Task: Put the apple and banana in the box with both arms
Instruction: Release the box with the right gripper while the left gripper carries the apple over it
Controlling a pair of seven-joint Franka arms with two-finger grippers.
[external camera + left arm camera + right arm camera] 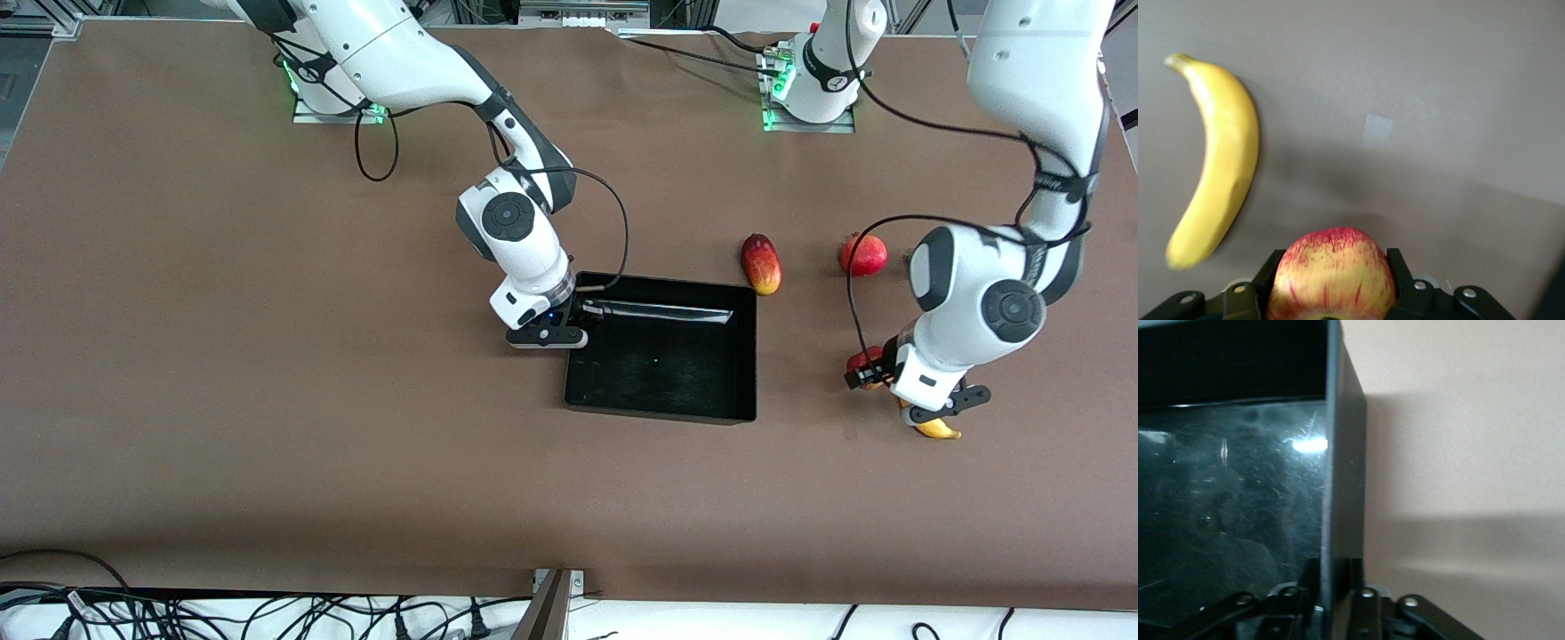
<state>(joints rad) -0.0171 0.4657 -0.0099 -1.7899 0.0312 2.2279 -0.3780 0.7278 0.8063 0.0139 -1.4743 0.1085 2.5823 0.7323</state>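
The apple [1331, 270], red with yellow streaks, sits between the fingers of my left gripper [1331, 283], which is shut on it. In the front view this gripper [869, 368] holds the apple [862, 359] at the left arm's end of the table. The yellow banana [1215, 160] lies on the table beside the apple; in the front view the banana [935, 428] is partly hidden under the left wrist. My right gripper [576, 318] straddles the wall of the black box [662, 366] at its end toward the right arm. In the right wrist view the gripper [1335, 583] is partly open around that box wall [1345, 453].
An elongated red-and-yellow fruit [762, 263] lies just off the box's corner toward the left arm, farther from the front camera. A round red fruit [863, 254] lies beside it, toward the left arm's end. The box holds nothing.
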